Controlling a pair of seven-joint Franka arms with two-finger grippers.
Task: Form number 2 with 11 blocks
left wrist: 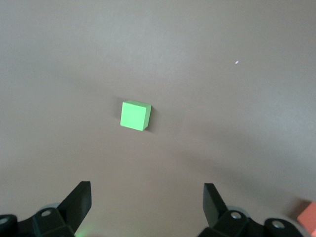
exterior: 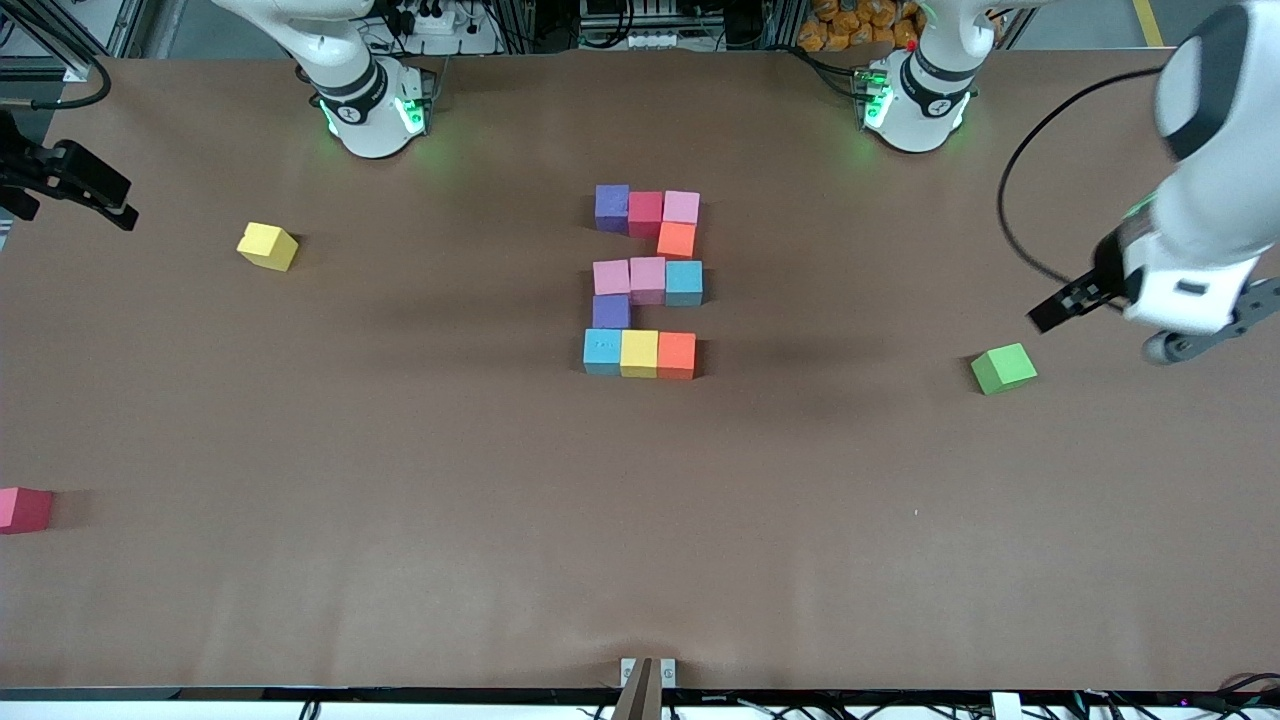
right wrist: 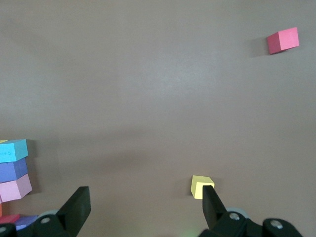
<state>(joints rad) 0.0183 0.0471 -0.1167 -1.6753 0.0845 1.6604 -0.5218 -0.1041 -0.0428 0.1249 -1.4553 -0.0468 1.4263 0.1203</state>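
Eleven blocks lie together mid-table as the number 2 (exterior: 645, 280): purple (exterior: 612, 207), red, pink across the top, orange (exterior: 676, 240), two pink and light blue (exterior: 684, 282) in the middle row, purple, then light blue, yellow, orange (exterior: 677, 355). My left gripper (exterior: 1075, 298) hangs open and empty above the table beside a green cube (exterior: 1003, 368); in the left wrist view its jaws (left wrist: 147, 197) stand wide with the green cube (left wrist: 134, 115) ahead. My right gripper (exterior: 75, 210) hangs open at the right arm's end of the table, its jaws (right wrist: 146, 200) empty.
A loose yellow cube (exterior: 267, 245) (right wrist: 201, 186) lies toward the right arm's end. A loose red cube (exterior: 24, 509) (right wrist: 283, 40) sits at the table's edge, nearer the front camera. Bare brown table (exterior: 400, 560) surrounds the figure.
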